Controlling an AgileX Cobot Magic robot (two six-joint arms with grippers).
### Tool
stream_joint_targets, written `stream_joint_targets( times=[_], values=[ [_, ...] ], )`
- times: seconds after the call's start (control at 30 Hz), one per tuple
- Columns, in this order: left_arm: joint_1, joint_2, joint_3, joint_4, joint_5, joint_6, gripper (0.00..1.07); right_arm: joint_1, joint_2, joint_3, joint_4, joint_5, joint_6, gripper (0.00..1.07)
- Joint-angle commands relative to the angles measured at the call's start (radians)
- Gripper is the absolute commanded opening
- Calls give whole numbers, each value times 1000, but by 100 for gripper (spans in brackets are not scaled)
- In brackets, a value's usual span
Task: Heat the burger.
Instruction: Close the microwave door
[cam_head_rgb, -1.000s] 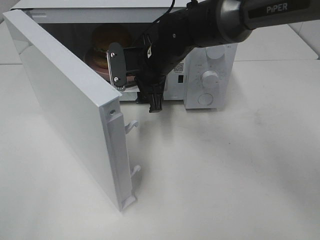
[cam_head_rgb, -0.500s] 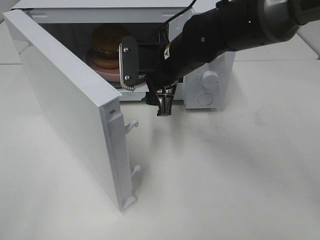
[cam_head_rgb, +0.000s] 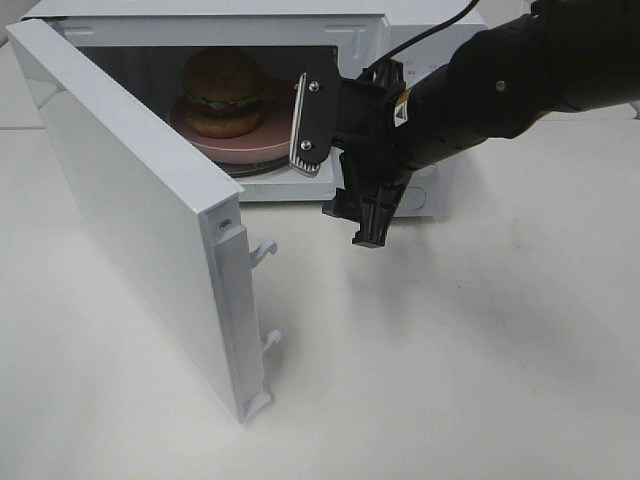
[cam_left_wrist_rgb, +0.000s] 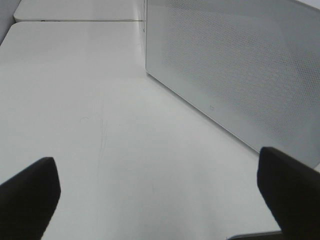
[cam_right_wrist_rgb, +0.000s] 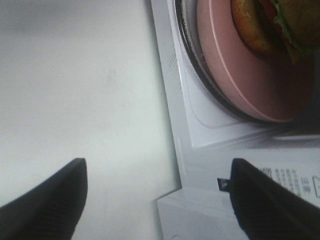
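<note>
burger (cam_head_rgb: 223, 92) sits on a round pink plate (cam_head_rgb: 275, 135) inside the white microwave (cam_head_rgb: 230, 20), at about 11 o'clock in the high view. the plate rests on a dark-rimmed turntable (cam_right_wrist_rgb: 187, 60). the microwave door (cam_head_rgb: 130, 210) is swung wide open toward 8 o'clock, latch hooks showing on its edge. right gripper (cam_head_rgb: 340, 172) hangs just outside the cavity mouth at the burger's 4 o'clock, fingers spread apart and released, nothing between them, not touching plate or burger. its black arm covers the control panel side. left gripper (cam_left_wrist_rgb: 157, 205) shows only in its wrist view, fingers spread wide, empty, low over the white table (cam_head_rgb: 450, 350), near a white dotted panel (cam_left_wrist_rgb: 240, 65).
</note>
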Motion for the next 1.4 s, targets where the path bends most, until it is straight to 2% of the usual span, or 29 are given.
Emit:
stream_joint_targets(
  times=[0.03, 0.6, 0.93, 1.4],
  values=[
    [1, -23, 2, 0, -14, -1, 100, -5, -62, 61, 4, -8, 88, 75],
    [1, -23, 2, 0, -14, -1, 100, -5, -289, 257, 4, 40, 502, 75],
    [1, -23, 2, 0, -14, -1, 100, -4, -407, 271, 4, 306, 821, 75],
    [1, -23, 2, 0, -14, -1, 100, -4, -573, 271, 4, 683, 927, 75]
  ],
)
